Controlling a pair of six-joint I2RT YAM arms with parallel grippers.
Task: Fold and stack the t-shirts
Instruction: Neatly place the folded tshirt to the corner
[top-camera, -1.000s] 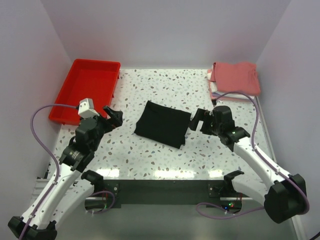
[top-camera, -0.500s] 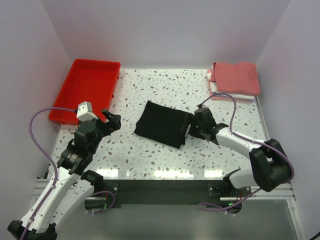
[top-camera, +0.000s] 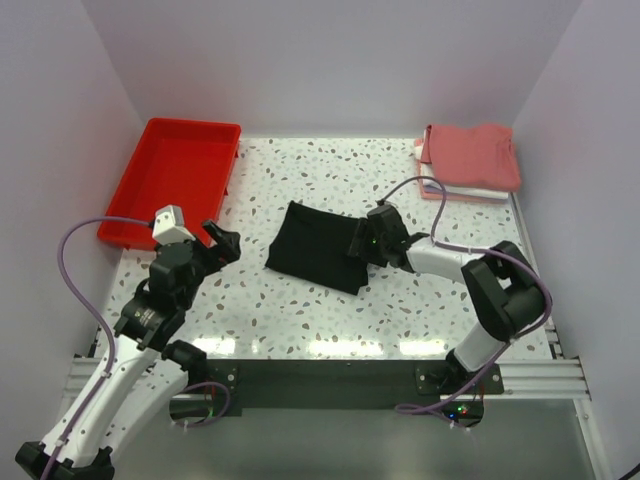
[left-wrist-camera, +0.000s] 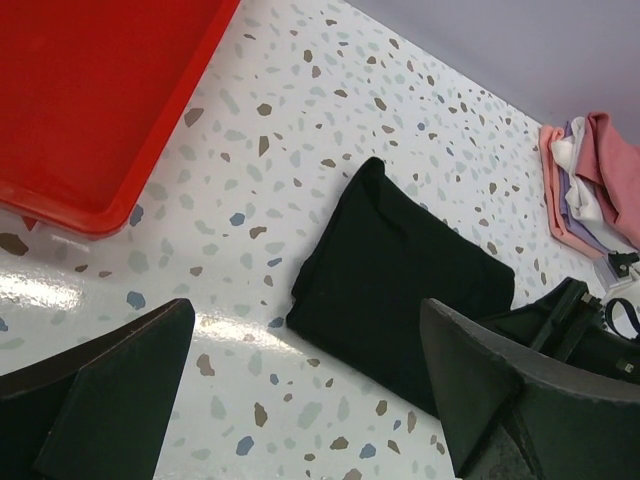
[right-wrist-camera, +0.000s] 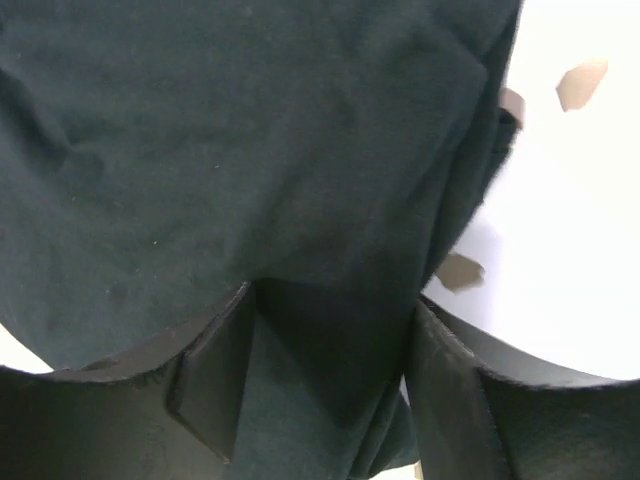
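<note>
The folded black cloth t-shirt (top-camera: 310, 245) lies at the centre of the speckled surface (top-camera: 330, 170). Its long axis runs left to right, with the right end slightly nearer. The right gripper (top-camera: 360, 245), jaws apart, straddles the t-shirt's right edge, apparently to pinch it for transfer to the salmon-red folded stack (top-camera: 470, 158), far right. The left gripper (top-camera: 222, 243) hovers wide open and empty.

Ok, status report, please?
Left jaws open, off the cloth. Right jaws astride black shirt edge, grip unclear. Nothing in the way.

black t-shirt (top-camera: 315, 245): folded, flat, centre | salmon-red t-shirt (top-camera: 470, 155): folded, topping pale t-shirts (top-camera: 460, 191), far-right corner
</note>
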